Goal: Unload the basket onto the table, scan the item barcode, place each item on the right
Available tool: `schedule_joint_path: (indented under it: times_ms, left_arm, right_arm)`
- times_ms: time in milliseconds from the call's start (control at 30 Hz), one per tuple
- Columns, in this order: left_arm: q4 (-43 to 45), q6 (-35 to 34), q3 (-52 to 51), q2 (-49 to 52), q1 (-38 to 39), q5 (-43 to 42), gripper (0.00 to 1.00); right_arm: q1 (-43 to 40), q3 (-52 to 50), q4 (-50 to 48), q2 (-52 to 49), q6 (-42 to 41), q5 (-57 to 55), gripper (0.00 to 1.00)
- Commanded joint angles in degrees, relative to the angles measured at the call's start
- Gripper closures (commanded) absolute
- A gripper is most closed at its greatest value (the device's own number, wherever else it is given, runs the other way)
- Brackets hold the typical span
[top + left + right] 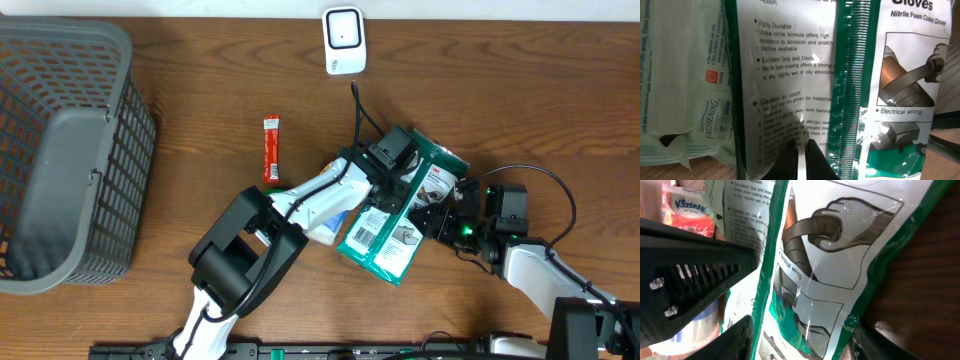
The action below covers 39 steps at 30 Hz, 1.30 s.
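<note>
Left gripper (802,159) is clamped fully closed, tips right up against the nitrile gloves pack (790,75). Can't tell if it's actually pinching the film. Right gripper (802,340) has its fingers spread with the pack's edge between them. The pack lies on the table (500,90), barcode (367,233) facing up, overlapping a Kleenex pack (687,205). The white scanner (343,40) sits well apart at the far edge.
</note>
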<state>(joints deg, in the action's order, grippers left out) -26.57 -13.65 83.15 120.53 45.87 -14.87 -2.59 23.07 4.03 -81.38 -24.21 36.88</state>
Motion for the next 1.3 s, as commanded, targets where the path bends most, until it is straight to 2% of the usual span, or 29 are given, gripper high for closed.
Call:
schedule_joint_path:
  times_ms: [0,200,433,900,1067,1267]
  left_arm:
    - [-0.1,0.6,-0.1,1.2,0.2,0.5,0.92]
    - [-0.1,1.2,0.5,-0.9,0.1,0.6,0.92]
    - [-0.6,1.2,0.5,-6.3,0.1,6.9,0.92]
    - [-2.0,1.2,-0.5,1.6,0.1,10.5,0.92]
    - [-2.1,1.2,-0.5,2.9,0.2,9.7,0.92]
    - [-2.0,1.2,-0.5,3.8,0.2,6.5,0.92]
  right_arm:
    - [0.9,-2.3,2.1,-2.0,-1.4,-3.4,0.40]
    - [0.9,-2.3,2.8,-2.0,-2.5,-4.6,0.38]
    - [0.9,-2.3,3.3,-2.0,-4.3,-5.3,0.37]
    - [0.9,-2.3,5.5,-2.0,-4.5,-6.1,0.35]
    - [0.9,-2.3,7.6,-2.0,-7.4,-9.4,0.33]
    - [1.0,-2.3,5.0,-2.0,-10.1,-9.6,0.28]
